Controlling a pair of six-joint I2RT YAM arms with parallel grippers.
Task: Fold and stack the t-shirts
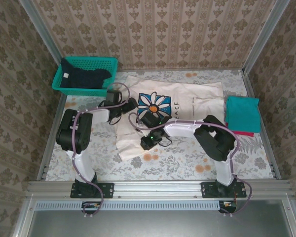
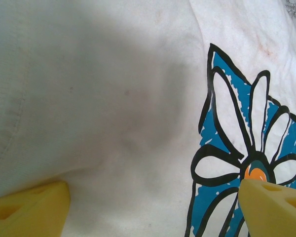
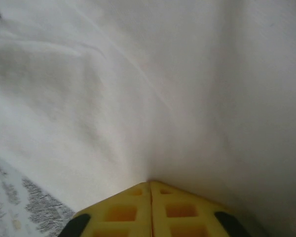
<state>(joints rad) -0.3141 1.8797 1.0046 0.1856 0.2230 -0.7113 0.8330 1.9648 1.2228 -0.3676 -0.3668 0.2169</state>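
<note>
Patterned wallpaper [image 1: 158, 29] closes in three sides of the stall, and a pale floral cloth covers the counter [image 1: 187, 165] where the two arms are working. Spread across the middle of it lies the cream-white t-shirt [image 1: 197, 96], front up, its blue daisy print [image 1: 153, 103] near the centre and partly under the arms. The left hand [image 2: 153, 195] hangs just above this shirt with its yellow fingers [image 2: 32, 207] wide apart. One fingertip is over plain cloth, the other is at the orange heart of the flower, and nothing is held between them. The right hand [image 3: 149, 183] is lower down the shirt, towards its near edge. Its two fingers are pressed tight together on a pinch of the cream cloth, and creases run away from the tips. A strip of the floral counter shows just beside that spot in the right wrist view. At the far left corner stands a teal mesh basket [image 1: 110, 66], and the dark navy t-shirt [image 1: 81, 79] lies bundled inside it. Over at the right edge of the counter, well apart from the basket, sits the teal t-shirt [image 1: 242, 113]. It is folded into a neat rectangle and lies on top of something pink [image 1: 244, 133], which peeks out at its near side.
</note>
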